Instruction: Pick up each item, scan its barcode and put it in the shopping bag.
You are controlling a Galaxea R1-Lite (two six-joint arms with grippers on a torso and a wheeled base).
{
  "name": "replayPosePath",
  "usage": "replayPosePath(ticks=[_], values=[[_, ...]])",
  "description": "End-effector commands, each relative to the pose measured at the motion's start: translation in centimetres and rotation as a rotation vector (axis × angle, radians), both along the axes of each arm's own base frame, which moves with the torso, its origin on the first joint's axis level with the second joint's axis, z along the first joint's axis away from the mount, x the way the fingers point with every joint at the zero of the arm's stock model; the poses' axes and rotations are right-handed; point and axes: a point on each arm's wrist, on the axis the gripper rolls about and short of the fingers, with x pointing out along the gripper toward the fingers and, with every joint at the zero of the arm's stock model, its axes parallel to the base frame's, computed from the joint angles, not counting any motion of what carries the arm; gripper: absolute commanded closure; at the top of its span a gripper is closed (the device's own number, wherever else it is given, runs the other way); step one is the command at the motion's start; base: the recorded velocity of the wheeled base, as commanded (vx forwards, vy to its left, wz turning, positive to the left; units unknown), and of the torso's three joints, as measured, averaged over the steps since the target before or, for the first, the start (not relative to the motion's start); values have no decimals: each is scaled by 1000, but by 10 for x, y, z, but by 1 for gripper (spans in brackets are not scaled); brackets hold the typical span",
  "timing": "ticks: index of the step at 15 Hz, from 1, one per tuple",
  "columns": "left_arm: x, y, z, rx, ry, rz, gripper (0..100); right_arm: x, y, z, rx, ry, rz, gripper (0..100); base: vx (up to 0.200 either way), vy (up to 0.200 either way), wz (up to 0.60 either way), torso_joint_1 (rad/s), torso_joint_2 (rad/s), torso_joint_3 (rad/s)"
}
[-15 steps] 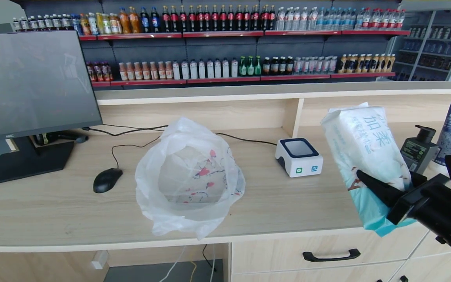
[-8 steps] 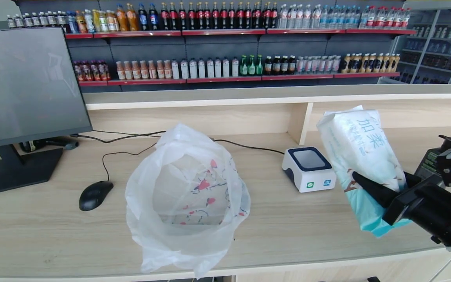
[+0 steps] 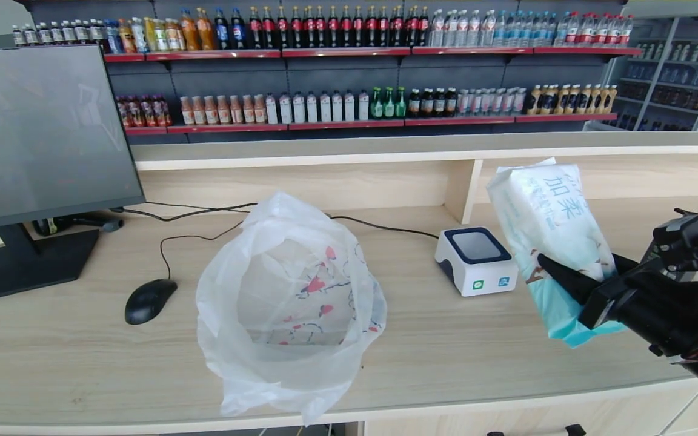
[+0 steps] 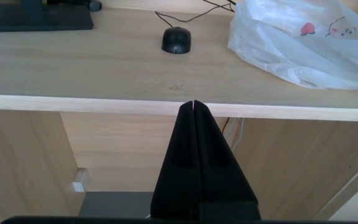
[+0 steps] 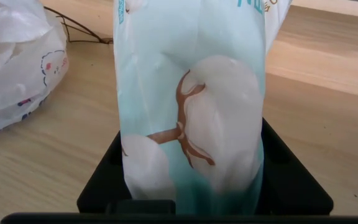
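My right tool (image 3: 585, 269), clamped on the tissue pack (image 3: 549, 218), edges it nearer the scanner (image 3: 476, 260), scan still pending; left tool (image 4: 193, 109) closed.

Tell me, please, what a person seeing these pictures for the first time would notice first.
The big white and teal tissue pack stands out, held tilted above the right end of the counter in the jaws of the right gripper. Next comes the open white shopping bag at mid-counter, with the small scanner between the two. Behind, shelves of bottles line the wall.
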Motion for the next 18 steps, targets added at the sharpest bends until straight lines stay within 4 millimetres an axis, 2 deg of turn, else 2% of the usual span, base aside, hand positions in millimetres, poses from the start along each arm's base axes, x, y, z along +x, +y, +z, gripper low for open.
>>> replayPosePath(ticks=[1, 7, 10, 18], values=[[0, 0, 0, -1, 1, 1, 100, 20, -3, -11, -23, 41, -23, 100, 0, 0, 0, 0, 0, 0], [0, 0, 0, -1, 1, -1, 100, 50, 9, -28, -45, 80, 10, 100, 0, 0, 0, 0, 0, 0], [0, 0, 0, -1, 0, 1, 100, 55, 21, -36, -50, 102, 48, 100, 0, 0, 0, 0, 0, 0], [0, 0, 0, -1, 0, 1, 100, 53, 20, -40, -54, 122, 47, 100, 0, 0, 0, 0, 0, 0]])
